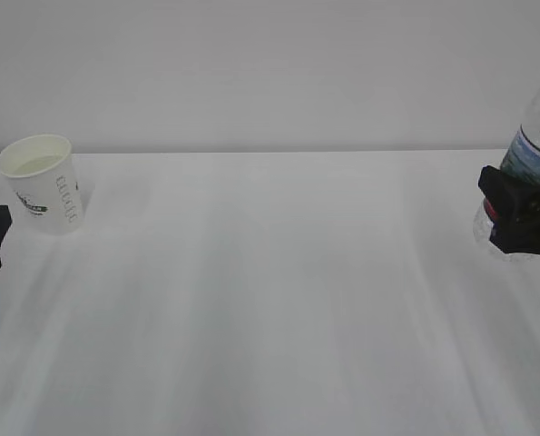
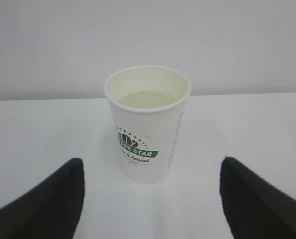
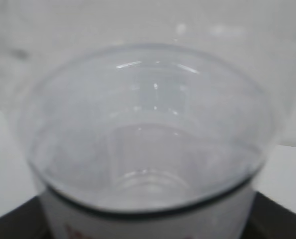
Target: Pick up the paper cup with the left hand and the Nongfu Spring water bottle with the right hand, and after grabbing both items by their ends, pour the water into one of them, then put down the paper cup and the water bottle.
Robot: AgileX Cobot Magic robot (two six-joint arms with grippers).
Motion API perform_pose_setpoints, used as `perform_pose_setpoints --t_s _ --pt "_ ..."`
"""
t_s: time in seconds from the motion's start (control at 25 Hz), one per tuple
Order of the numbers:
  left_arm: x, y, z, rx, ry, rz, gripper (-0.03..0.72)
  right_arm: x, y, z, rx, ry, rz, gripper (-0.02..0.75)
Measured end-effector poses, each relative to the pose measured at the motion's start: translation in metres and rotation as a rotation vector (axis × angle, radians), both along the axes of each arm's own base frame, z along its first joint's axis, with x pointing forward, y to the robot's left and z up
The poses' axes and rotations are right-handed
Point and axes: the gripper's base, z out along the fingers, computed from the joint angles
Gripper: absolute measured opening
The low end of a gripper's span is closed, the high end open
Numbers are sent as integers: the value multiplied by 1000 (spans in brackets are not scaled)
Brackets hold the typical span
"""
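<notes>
1. Nongfu Spring water bottle (image 3: pixel 148 139), clear and blurred, fills the view.
2. Its label's white edge, with red print, lies lowest.
3. Dark end effector parts flank the bottle's bottom corners.

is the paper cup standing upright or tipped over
Upright. The paper cup stands on its base on the table, rim level and facing up, with liquid visible inside.
</notes>
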Motion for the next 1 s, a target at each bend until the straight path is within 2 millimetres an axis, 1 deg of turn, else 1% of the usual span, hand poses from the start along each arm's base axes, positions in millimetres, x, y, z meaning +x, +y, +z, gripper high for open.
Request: perform_pose_setpoints --t_s 0.28,0.36,0.52,1.0 --pt "-1 -2 0 7 2 -29 605 1 -3 0 -8 -3 -32 465" --pt "-1 -3 0 8 2 -31 601 4 -4 0 -20 -8 -45 465" --pt "-1 -3 0 8 1 -33 595 19 -5 -4 -47 0 -64 465" --pt "-1 -3 0 9 1 -36 591 64 -2 -28 -73 45 -75 465"
